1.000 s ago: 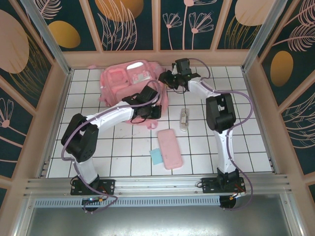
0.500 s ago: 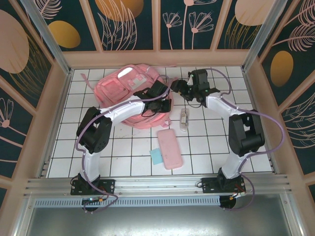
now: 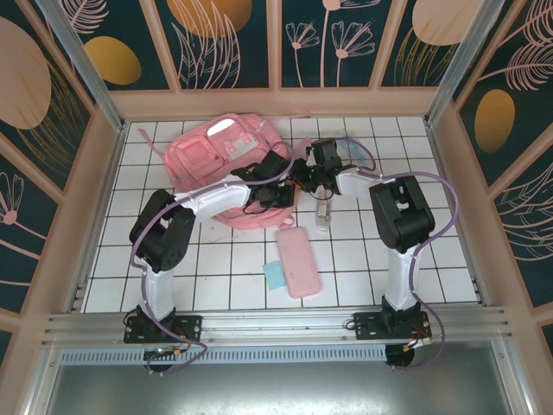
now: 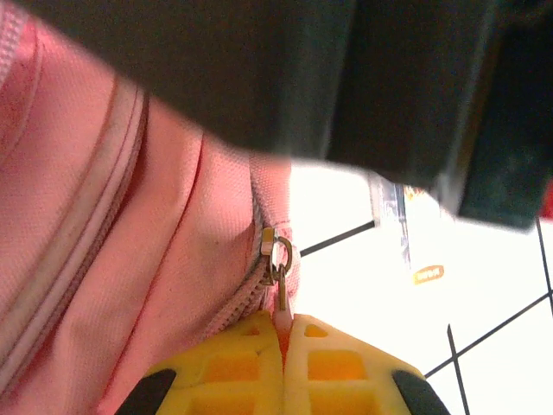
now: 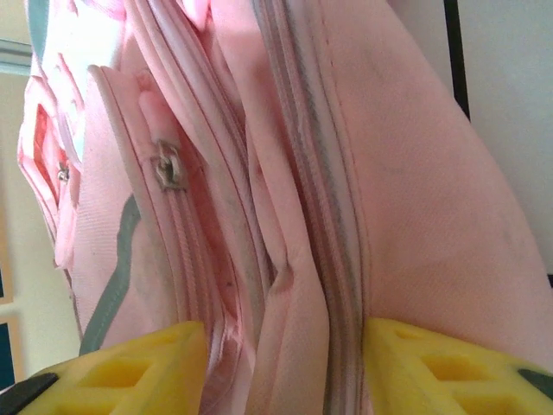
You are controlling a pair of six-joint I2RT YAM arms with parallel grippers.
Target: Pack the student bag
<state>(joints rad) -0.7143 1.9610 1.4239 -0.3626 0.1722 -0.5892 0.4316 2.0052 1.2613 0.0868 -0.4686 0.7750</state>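
Left wrist | left gripper (image 4: 283, 333) clenched on zipper pull (image 4: 278, 259) of bag (image 4: 130, 259) | right gripper (image 5: 285, 346) astride bag fold, grip unclear | risk: pull slips free, or unbraced bag drags.

A: On your table (image 3: 441, 268), the student bag (image 3: 216, 156) lies at the far side, left of centre.
B: Your left gripper (image 4: 283, 333) sits at the bag's right edge, closed on the zipper pull (image 4: 281, 275).
A: Your right gripper (image 5: 285, 346) meets it from the right, with a fold of the bag between its fingers. You cannot tell whether they clamp it.
B: Just right of the bag, on the near side of that gripper, you have a small packet (image 3: 323, 210).
A: Nearer your bases, just in front of the bag's right end, lies the flat case (image 3: 298, 261).
B: A small card (image 3: 274, 276) touches the case's left edge at its near end.
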